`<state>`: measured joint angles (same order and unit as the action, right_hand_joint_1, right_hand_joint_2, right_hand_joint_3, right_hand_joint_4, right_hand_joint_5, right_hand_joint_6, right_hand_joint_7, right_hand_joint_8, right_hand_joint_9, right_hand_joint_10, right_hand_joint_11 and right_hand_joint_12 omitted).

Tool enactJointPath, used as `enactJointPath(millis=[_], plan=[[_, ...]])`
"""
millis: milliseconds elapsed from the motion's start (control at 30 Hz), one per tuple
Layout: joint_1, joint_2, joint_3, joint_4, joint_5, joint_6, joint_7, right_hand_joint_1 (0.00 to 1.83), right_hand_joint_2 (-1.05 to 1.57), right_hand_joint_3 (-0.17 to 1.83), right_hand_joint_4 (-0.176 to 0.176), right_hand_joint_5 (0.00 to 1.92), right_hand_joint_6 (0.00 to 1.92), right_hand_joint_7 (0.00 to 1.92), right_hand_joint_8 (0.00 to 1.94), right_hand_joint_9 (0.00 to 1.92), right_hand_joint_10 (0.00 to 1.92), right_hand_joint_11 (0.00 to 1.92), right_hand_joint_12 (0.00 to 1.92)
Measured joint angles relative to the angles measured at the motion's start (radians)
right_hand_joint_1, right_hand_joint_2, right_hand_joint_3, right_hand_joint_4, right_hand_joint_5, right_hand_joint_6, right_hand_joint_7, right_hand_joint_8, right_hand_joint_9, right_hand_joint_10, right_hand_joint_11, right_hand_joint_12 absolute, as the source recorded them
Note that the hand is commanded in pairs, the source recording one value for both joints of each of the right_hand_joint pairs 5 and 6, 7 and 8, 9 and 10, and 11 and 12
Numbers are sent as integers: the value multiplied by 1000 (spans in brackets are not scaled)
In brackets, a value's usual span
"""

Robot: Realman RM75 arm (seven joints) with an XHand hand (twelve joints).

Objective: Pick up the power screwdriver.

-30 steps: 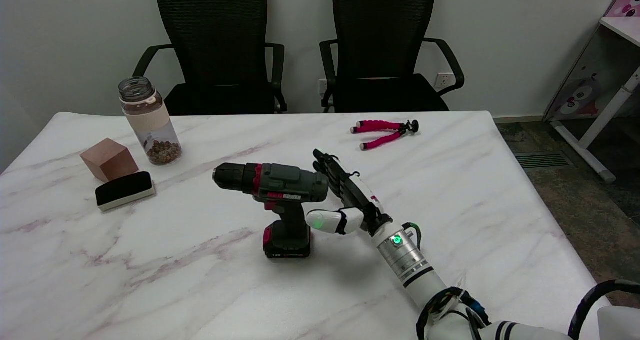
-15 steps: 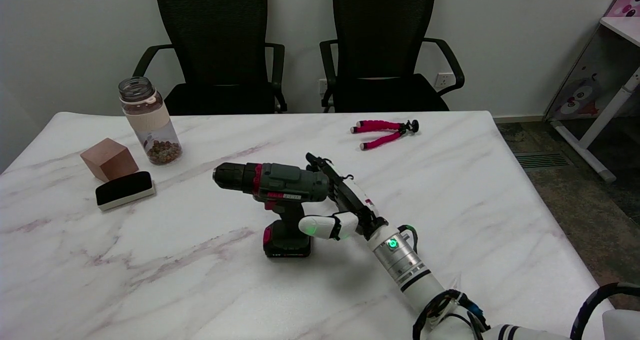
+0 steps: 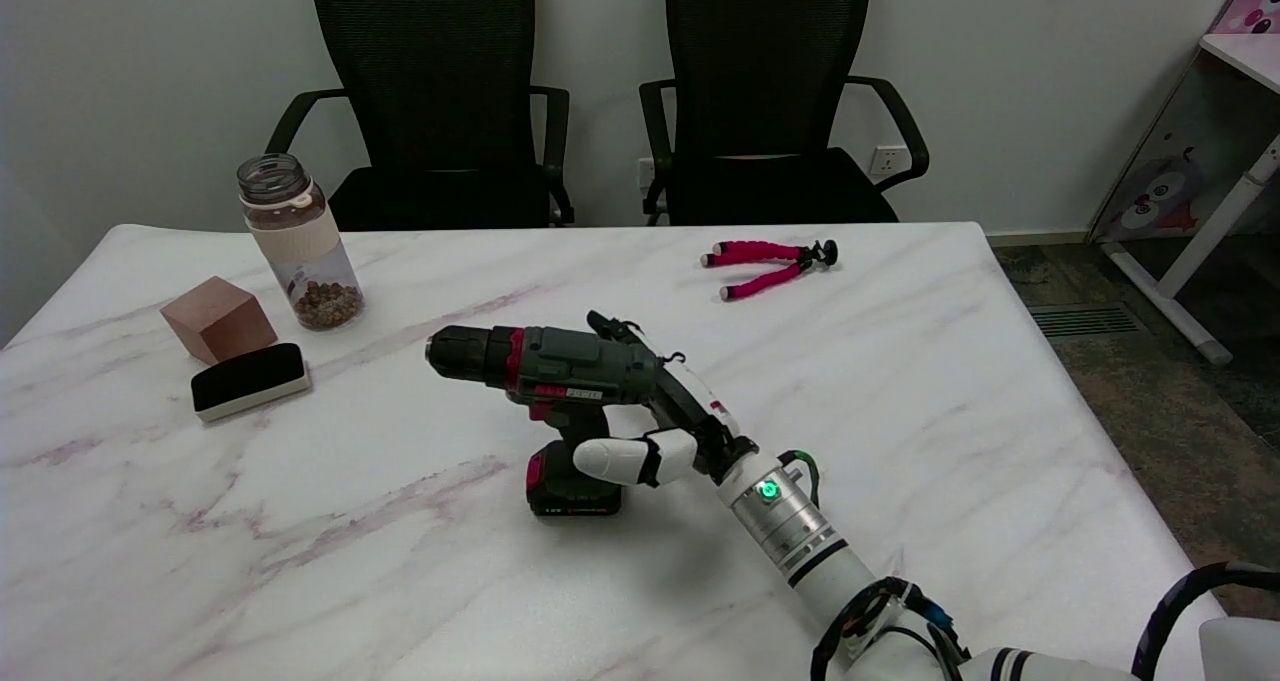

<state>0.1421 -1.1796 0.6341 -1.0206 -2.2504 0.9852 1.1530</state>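
Power screwdriver (image 3: pixel 560 391) upright on bench (image 3: pixel 300 541), frame centre, not lifted. Right hand (image 3: pixel 655 416) at its rear; fingers spread around handle, no firm hold evident. Closing grip and lift remain.

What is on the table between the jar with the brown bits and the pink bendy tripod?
Nothing. In the head view, the stretch of marble table between the jar and the pink tripod is bare. The power screwdriver stands nearer the camera.
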Motion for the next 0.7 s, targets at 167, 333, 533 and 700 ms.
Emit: enactJointPath(millis=[167,333,533,700], plan=[[8,-4,-9,-6,-3,-9,-2,866,88,595,-60,0,0,0,0,113,113,99,99],[19,-11,-20,-9,-5,-16,-4,867,84,601,-58,0,0,0,0,134,134,144,144],[28,-17,-30,-11,-7,-24,-5,869,87,606,-56,0,0,0,0,177,177,218,218],[33,-21,-37,-12,-7,-31,-6,871,102,596,-55,0,0,0,0,209,209,297,297]])
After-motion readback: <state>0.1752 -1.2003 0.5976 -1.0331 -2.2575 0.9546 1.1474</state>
